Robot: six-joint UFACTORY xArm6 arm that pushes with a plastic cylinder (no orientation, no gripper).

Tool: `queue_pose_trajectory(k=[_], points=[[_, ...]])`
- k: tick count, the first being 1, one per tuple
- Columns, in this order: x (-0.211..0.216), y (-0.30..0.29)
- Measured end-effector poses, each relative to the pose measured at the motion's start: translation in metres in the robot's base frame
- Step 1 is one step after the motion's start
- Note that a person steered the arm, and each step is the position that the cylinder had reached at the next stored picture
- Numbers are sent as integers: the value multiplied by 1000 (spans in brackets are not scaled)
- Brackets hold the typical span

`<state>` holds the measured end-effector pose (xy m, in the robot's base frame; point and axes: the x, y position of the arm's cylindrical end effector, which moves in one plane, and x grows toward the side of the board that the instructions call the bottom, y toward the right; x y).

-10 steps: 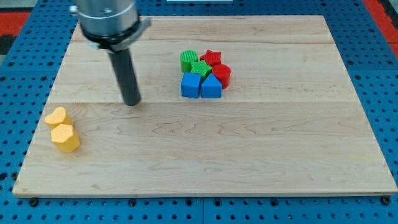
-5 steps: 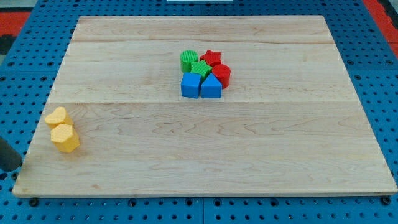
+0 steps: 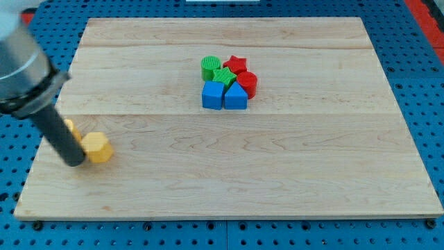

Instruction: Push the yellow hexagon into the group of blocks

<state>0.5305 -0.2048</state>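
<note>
With the tip [image 3: 75, 161] touching the hexagon's [image 3: 97, 147] left side and holding nothing, the hexagon lies well to the lower left of the group [image 3: 227, 82], so the push should run from the tip up-right toward the group.

Bright, even light falls from overhead, and the pale wooden surface [image 3: 229, 173] shows its grain clearly with no glare. Shadows are faint and short: a thin dark edge sits under the clustered blocks, such as the blue cube [image 3: 212, 96], and under the yellow hexagon [image 3: 98, 147]. The rod and the grey arm above it are smeared by motion blur, with soft edges; my tip [image 3: 73, 163] is hazy. The yellow hexagon is soft with motion blur too; everything else is sharp. The surface narrows toward the view's top through perspective, with straight edges and no visible bending.
</note>
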Motion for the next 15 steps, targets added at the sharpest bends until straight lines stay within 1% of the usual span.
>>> queue_pose_trajectory(k=[1,3,4,5,6,8,10,11,12,13,14,15], points=[[-1,32],[-4,38],[-19,40],[-22,51],[-46,51],[-56,53],[-94,97],[-105,108],[-110,96],[-121,60],[-133,60],[-136,61]])
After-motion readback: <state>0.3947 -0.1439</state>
